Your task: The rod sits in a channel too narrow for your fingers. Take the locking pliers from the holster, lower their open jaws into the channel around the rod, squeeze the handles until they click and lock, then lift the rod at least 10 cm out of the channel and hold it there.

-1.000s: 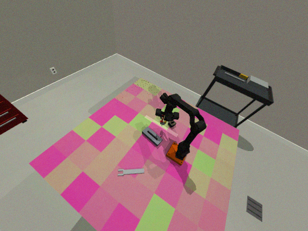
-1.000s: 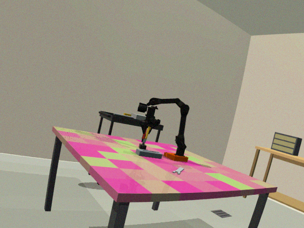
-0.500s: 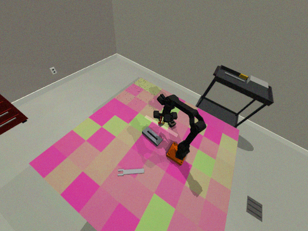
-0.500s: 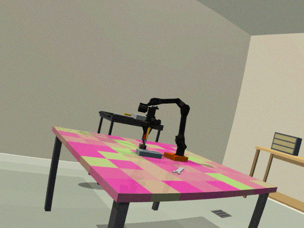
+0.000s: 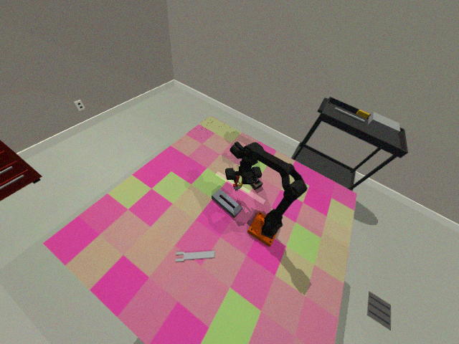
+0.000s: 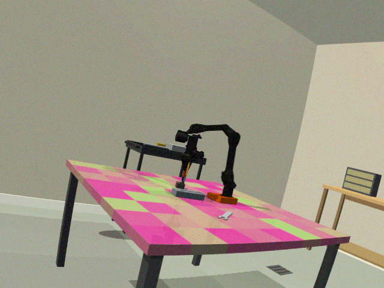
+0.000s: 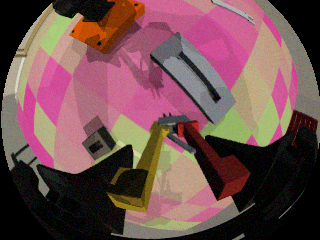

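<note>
A plain grey-brown wall (image 5: 296,44) (image 6: 123,77) rises behind a worktop (image 5: 155,229) (image 6: 198,213) (image 7: 115,82) patched in pink, lime and tan; the hand (image 5: 242,180) (image 6: 186,164) (image 7: 170,146) is above it, pointing down, its fingers fairly wide apart, with the locking pliers (image 5: 236,182) (image 6: 185,173) (image 7: 152,160) held between them; the yellow handle lies against one finger and the red handle against the other, the two spread into a V that meets at the grey jaws; those jaws point down and are outside the channel.

Near the pliers, the dark grey holster (image 5: 256,183) (image 6: 179,185) (image 7: 98,142) stands on the worktop, apart from them; on the other side is the grey block (image 5: 219,198) (image 6: 188,194) (image 7: 187,77), its long narrow channel facing up; the rod cannot be told apart in that dark slot; farther out come the arm's orange base (image 5: 255,229) (image 6: 213,195) (image 7: 127,20) and a pale fork-ended piece (image 5: 198,255) (image 6: 227,214) (image 7: 235,11) lying flat; beyond the worktop stands a dark cart (image 5: 365,133) (image 6: 164,153).
</note>
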`<state>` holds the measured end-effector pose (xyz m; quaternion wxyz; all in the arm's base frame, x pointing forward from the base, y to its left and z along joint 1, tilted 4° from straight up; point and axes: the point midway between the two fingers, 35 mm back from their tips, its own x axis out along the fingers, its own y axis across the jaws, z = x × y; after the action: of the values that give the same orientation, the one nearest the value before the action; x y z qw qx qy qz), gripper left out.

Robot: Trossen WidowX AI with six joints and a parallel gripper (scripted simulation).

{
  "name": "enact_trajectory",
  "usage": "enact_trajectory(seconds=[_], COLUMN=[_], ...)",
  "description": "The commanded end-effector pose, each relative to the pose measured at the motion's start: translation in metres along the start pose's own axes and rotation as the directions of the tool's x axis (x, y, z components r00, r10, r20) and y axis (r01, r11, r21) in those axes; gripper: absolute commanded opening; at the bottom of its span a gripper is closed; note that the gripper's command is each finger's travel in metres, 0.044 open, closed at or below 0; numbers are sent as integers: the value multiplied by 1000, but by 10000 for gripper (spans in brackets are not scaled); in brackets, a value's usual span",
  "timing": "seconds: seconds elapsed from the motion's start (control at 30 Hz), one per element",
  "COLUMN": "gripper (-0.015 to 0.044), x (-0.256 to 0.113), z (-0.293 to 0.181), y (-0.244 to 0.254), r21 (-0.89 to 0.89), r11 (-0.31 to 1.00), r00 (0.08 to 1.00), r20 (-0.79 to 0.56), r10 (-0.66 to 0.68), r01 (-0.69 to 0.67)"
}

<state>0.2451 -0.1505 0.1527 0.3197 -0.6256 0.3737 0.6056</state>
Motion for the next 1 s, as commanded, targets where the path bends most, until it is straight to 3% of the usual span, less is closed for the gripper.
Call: enact_trajectory(seconds=[0.0,0.97], gripper=[321,321], x=[-1,-2], z=[2,27], y=[-5,-37], r21=[-42,-335], r11=[999,942], r00=[1000,1000], r20=[-6,-12], r10=[0,-2], r01=[-1,-2])
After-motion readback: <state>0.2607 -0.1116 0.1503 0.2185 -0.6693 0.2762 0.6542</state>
